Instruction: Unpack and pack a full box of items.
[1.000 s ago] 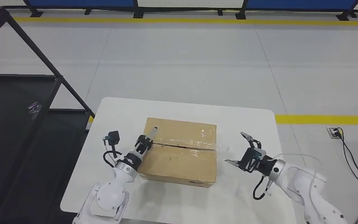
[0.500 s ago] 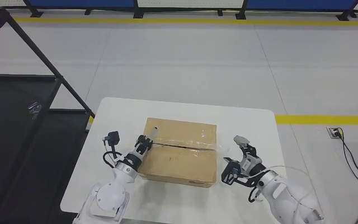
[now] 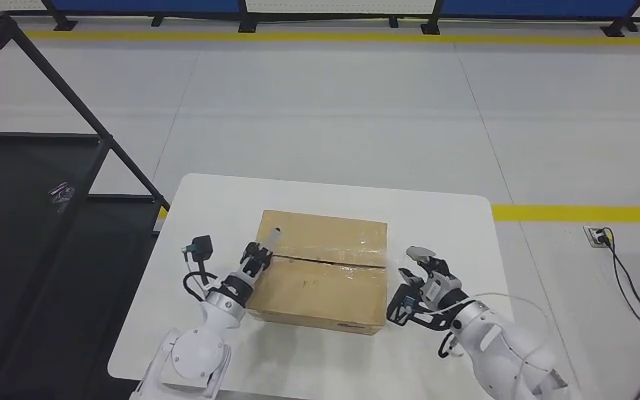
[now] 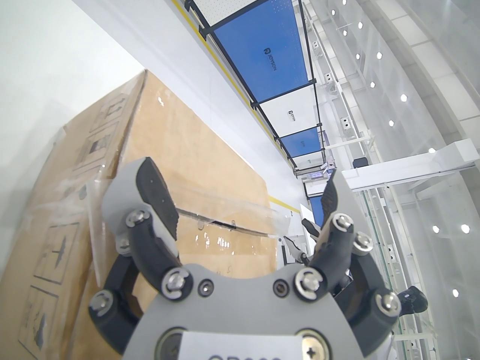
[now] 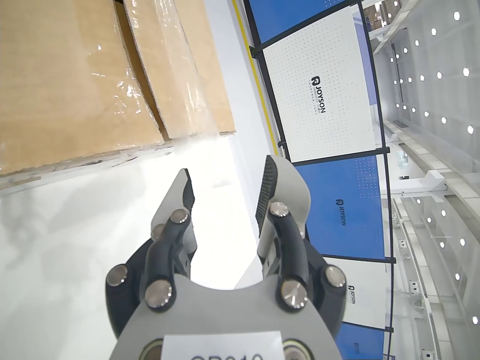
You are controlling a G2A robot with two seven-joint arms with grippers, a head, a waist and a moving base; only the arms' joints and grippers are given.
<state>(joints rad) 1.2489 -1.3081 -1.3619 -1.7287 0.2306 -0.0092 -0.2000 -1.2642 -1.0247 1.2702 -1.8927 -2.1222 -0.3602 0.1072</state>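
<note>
A shut cardboard box (image 3: pixel 322 270) lies in the middle of the white table (image 3: pixel 440 220), its top seam covered with clear tape (image 3: pixel 345 260). My left gripper (image 3: pixel 262 250) is open at the box's left end, level with the seam. In the left wrist view, the left gripper (image 4: pixel 240 200) has its fingers spread in front of the box (image 4: pixel 195 174) and its tape. My right gripper (image 3: pixel 412 282) is open just off the box's right end, holding nothing. From the right wrist, the right gripper (image 5: pixel 228 187) is seen over bare table beside the box (image 5: pixel 67 57).
A black metal frame (image 3: pixel 80 130) stands off the table's left side. The table's front edge runs close below both arms. Bare tabletop lies behind the box and to its right.
The right arm has swung left and brought its gripper from the table's right part up to the box's right end. The left arm and the box have stayed put.
</note>
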